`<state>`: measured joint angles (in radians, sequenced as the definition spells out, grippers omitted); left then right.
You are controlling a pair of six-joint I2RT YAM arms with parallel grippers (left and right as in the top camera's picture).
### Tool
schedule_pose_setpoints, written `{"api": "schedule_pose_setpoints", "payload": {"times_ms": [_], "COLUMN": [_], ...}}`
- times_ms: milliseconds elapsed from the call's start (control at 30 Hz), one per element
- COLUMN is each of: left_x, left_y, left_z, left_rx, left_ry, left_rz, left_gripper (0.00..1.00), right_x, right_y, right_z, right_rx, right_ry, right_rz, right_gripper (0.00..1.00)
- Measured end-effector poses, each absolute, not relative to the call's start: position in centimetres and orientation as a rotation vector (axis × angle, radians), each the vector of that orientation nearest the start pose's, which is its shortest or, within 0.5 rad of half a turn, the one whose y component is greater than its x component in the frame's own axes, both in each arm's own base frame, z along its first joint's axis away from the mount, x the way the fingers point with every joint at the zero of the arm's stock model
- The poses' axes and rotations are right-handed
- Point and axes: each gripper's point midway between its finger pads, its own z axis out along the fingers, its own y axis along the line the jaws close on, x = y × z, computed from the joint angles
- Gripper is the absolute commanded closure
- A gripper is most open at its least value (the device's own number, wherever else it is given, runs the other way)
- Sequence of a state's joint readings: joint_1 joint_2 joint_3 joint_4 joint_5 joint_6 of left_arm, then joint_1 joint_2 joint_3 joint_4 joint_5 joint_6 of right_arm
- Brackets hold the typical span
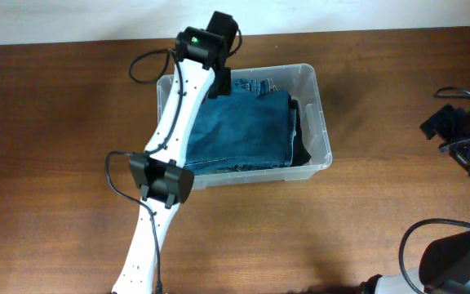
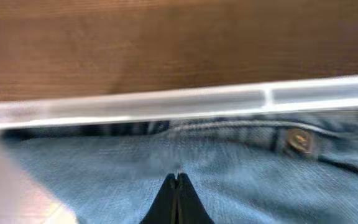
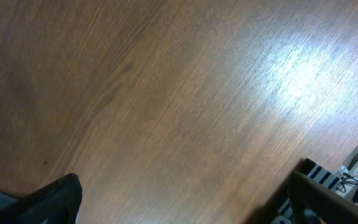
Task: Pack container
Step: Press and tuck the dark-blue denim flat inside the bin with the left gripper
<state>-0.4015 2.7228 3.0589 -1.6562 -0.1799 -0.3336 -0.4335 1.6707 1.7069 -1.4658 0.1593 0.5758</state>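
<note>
Blue denim jeans [image 1: 243, 126] lie folded inside the container [image 1: 323, 122], which sits mid-surface [image 1: 55, 106]. The left end effector [image 2: 177, 182] is low at the container's far-left corner, fingers pressed together on the denim near the waistband button [image 2: 299, 141]; can't tell if any cloth is caught between them. The right end effector [image 3: 185, 180] is spread wide over bare wood, well off to the right. Step looks like tucking the jeans flat, late in the task. The next move likely calls for staying low and sliding further across the jeans with the fingers still shut.

Container [image 1: 324, 122]: clear rect. plastic bin, upright, open top, w/ folded jeans [image 1: 243, 131] inside; sits under left pincer [image 2: 178, 182], rim just ahead.
</note>
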Motion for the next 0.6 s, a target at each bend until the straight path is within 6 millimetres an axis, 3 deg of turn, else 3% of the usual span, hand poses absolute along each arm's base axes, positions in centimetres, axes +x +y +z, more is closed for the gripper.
{"api": "schedule_pose_setpoints", "payload": {"times_ms": [133,267,367,433,600], "left_x": [50.5,49.4,47.7,45.2,40.3], "left_y": [-18.2,-19.3,-22.6,-27.1,-32.9], "left_z": [14.8,17.0,18.6,19.4,17.4], "left_rx": [0.057,0.087,0.168,0.286,0.477], "left_ry": [2.779,2.756,2.745,2.755,2.855], "left_rz": [0.073,0.024,-0.086,-0.235,-0.374], "left_gripper": [0.99,0.99,0.99,0.99,0.99], "right_x": [28.2,28.2,28.2,28.2,28.2], "right_y": [-16.1,-16.0,-16.1,-16.1,-16.0], "right_z": [20.4,20.4,20.4,20.4,20.4], "right_rx": [1.457,1.456,1.457,1.456,1.456], "right_ry": [2.601,2.602,2.601,2.602,2.602], "right_rz": [-0.222,-0.222,-0.222,-0.222,-0.222], "right_gripper": [0.02,0.01,0.01,0.02,0.02]}}
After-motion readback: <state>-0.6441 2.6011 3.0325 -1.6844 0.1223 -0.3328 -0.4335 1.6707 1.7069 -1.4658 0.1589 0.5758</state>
